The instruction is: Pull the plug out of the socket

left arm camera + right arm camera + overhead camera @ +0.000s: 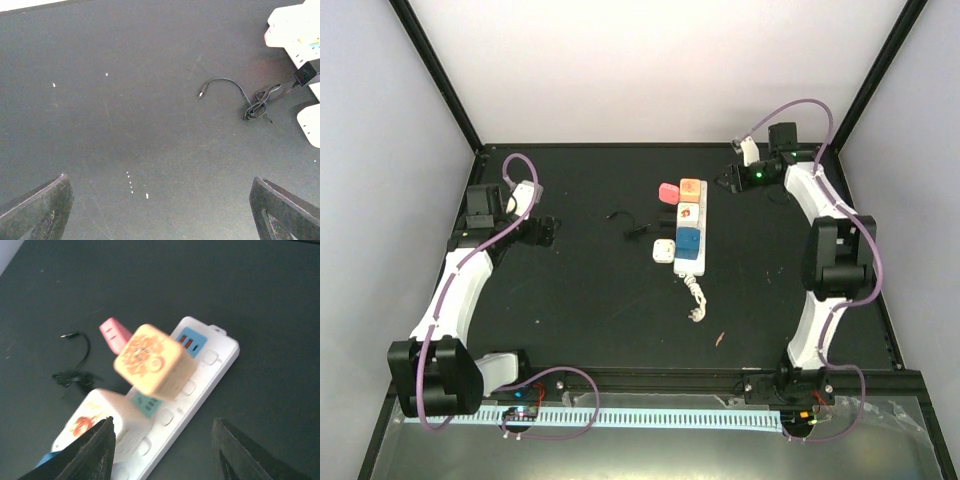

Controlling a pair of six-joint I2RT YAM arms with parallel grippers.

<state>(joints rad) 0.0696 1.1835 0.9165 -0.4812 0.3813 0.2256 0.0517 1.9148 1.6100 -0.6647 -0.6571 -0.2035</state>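
right gripper (162, 437) fingers stand apart, holding nothing, near the socket (200, 390) at its far end, where the orange plug (152, 362) sits. socket lies mid-table (580, 300), well off every edge. left gripper (160, 180) gapes wide, empty, black cable (235, 90) between it and socket.

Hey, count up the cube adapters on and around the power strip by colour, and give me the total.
Orange cube: 1
Pink cube: 1
Blue cube: 1
White: 2, the printed white cube on the power strip and the plain white cube beside it
Total: 5
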